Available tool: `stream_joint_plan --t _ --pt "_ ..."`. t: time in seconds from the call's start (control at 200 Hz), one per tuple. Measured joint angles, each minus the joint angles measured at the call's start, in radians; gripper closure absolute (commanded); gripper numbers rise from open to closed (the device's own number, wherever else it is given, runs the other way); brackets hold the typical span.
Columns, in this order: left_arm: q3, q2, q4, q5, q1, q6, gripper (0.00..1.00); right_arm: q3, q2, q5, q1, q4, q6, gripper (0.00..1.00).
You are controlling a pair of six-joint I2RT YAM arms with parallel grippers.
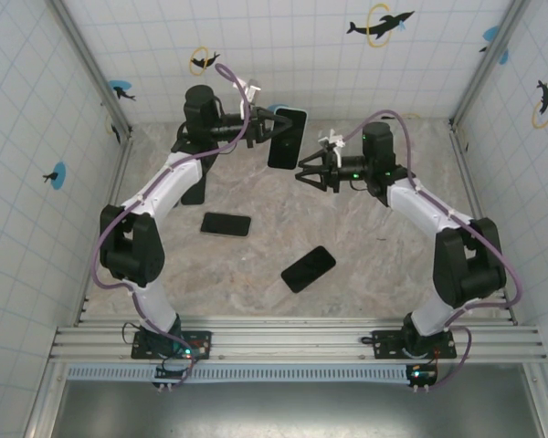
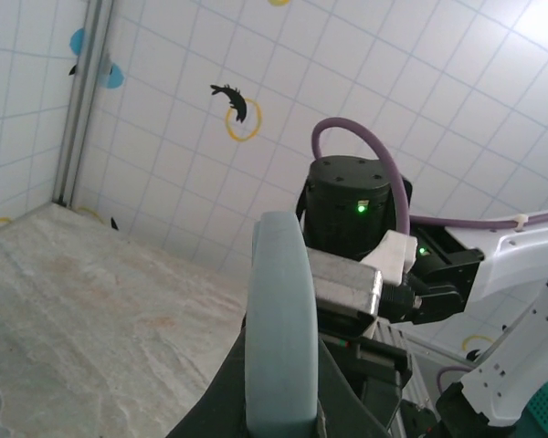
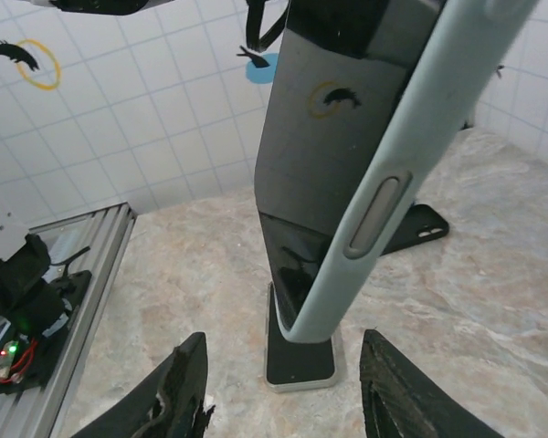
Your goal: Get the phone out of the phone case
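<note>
A phone (image 1: 288, 137) with a glossy black screen (image 3: 333, 137) sits in a pale grey-green phone case (image 3: 384, 182) and is held up in the air, tilted, over the back of the table. My left gripper (image 1: 265, 125) is shut on its upper end. In the left wrist view the case's edge (image 2: 279, 328) runs up between the dark fingers. My right gripper (image 1: 301, 175) is open just below the lower end. Its two fingers (image 3: 187, 392) stand wide on either side of the case's bottom corner, apart from it.
A silver-rimmed phone (image 1: 226, 224) lies flat on the marble table, visible under the held one in the right wrist view (image 3: 300, 351). Another black phone (image 1: 308, 268) lies nearer the front. An empty black case (image 3: 425, 228) lies by the left arm (image 1: 196, 192). Tiled walls enclose the table.
</note>
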Motion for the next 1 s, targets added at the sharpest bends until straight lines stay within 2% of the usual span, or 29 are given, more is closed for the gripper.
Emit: stream_joint_plan --t 0.4,0.701,1.001 --pt "-0.019 -0.010 0.040 0.023 0.000 -0.027 1.00 0.037 0.025 -0.020 0.011 -0.015 -0.050 0.64" --pt "-0.032 -0.010 0.067 0.023 0.000 -0.053 1.00 0.039 0.046 -0.033 0.011 -0.016 -0.048 0.74" --pt "-0.032 -0.010 0.087 0.023 0.002 -0.076 1.00 0.045 0.053 -0.049 0.014 -0.008 -0.027 0.74"
